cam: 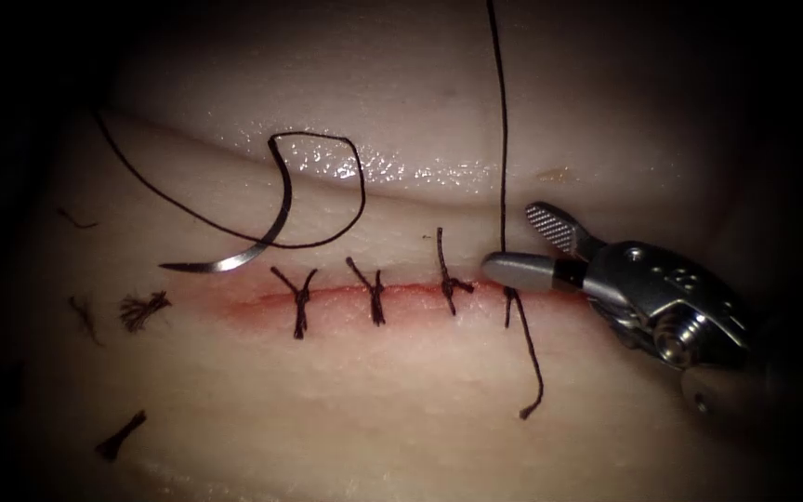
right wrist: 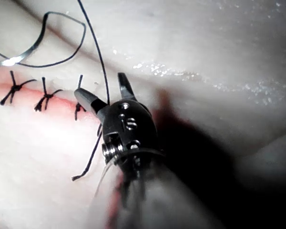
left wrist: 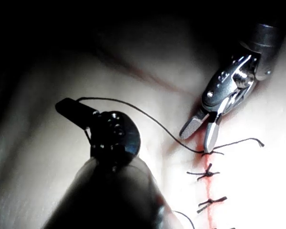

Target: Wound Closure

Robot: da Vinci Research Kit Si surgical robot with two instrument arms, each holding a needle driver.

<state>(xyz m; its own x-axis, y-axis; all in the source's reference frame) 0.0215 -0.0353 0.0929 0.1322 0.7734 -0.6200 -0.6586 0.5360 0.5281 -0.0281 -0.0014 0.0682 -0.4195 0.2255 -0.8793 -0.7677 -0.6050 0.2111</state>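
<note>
Right claw [cam: 522, 244]: jaws wide apart, holding nothing, poised at the right end of the cut [cam: 364, 293]; the lower jaw lies level just over the wound line, the upper jaw is raised toward the far side. A slightly slack strand of thread [cam: 502, 139] passes between the two jaws, rising from the rightmost stitch [cam: 511, 302] straight toward the far edge of the endoscope view.

Left claw [left wrist: 69, 109]: seen in its own wrist view, with the thread running to its tip; whether its jaws are open or closed, cannot tell.

Rightmost stitch: short free tail [cam: 532, 372] trailing toward the near side, ending loose on the tissue [cam: 401, 409].

Finished stitches: three knotted, [cam: 301, 297], [cam: 374, 290], [cam: 446, 279], crossing the cut to the left of the right claw. Red fluid [cam: 253, 302] lines the cut.

Needle [cam: 253, 237]: lying free on the tissue, far side of the cut toward its left end, not in the tissue, held by neither tool; thread loops from its swaged end.

Cut ends of thread [cam: 141, 309]: scattered at left.

Risks, as judged: a jaw edge closing at the wrong height could sever the strand too near the knot, loosening it; excess tension on the strand could tear the tissue; the loose needle could snag its loop.
</note>
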